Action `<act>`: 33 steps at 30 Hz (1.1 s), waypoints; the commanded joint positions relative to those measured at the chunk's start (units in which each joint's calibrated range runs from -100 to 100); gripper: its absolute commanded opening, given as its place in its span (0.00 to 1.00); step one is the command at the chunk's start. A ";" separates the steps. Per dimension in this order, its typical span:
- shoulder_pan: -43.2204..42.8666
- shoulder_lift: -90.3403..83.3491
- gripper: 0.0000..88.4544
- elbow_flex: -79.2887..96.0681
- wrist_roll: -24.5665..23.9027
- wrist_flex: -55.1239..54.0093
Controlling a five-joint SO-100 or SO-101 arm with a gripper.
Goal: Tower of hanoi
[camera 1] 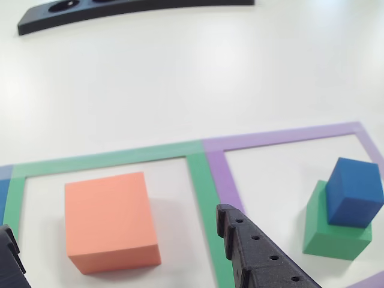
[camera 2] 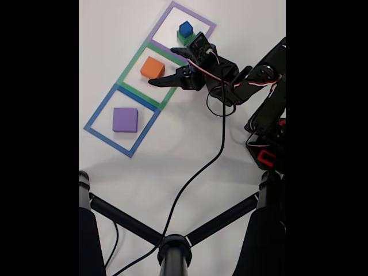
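Wide-open hand hovers beside orange block; blue cube sits skewed atop green.

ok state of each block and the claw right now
blue block: stacked on the green block, in the purple tape square
green block: on the table, carrying blue
orange block: alone in the green tape square
purple block: alone in the blue tape square
claw: open, empty, beside the orange block

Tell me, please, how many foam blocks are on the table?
4. The purple block lies in the blue tape square, the orange block in the green tape square, the green block in the purple tape square, the blue block on it.
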 commanded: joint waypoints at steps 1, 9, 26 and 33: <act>-1.36 1.80 0.45 -1.82 0.00 -2.74; -2.58 7.57 0.44 -6.27 0.00 -4.12; -4.41 14.38 0.42 -10.18 0.00 -6.23; -4.87 15.74 0.42 -11.45 0.00 -6.47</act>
